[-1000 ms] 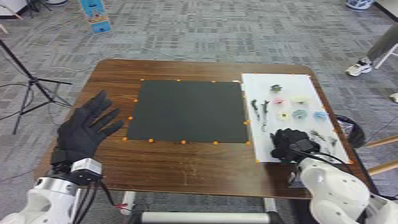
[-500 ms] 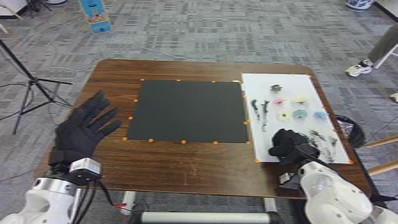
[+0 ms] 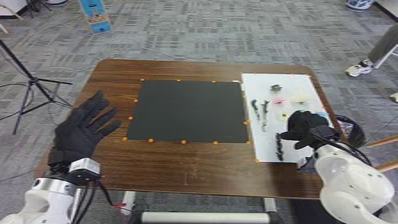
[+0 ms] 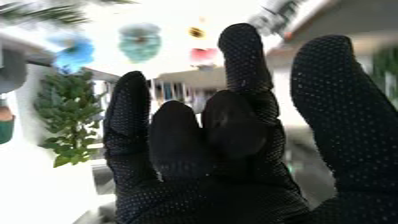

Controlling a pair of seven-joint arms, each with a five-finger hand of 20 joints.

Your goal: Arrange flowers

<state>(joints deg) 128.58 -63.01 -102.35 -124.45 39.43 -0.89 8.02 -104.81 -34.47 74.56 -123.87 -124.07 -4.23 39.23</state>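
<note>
While the left hand [image 3: 78,134] hangs open, the right hand [image 3: 308,126] is over the flowers

On the brown desk [image 3: 169,172], a white sheet [image 3: 267,156] lies along the right side, and the task's flowers and sprigs are set out on it. Toward its far end is a dark green rosette [image 3: 275,88]; a pink flower [image 3: 278,101] and a cream flower [image 3: 299,99] lie side by side a little nearer the robot, with a pale yellow flower [image 3: 284,116] nearer again. Two dark sprigs [image 3: 265,110] lie next to each other by the sheet's left edge, and another dark sprig [image 3: 279,147] is close to the near end, just beside the right hand.

The right hand is mostly closed above the right part of the sheet; whether it touches anything there, I cannot tell. Past its fingers, the right wrist view has a blue flower [image 4: 75,52] and a pale teal flower [image 4: 140,42] near each other.

Left of the white sheet lies a black sheet [image 3: 187,111], with orange markers [image 3: 184,142] around its edges. The left hand is beyond that sheet's left side, apart from it, fingers spread.
</note>
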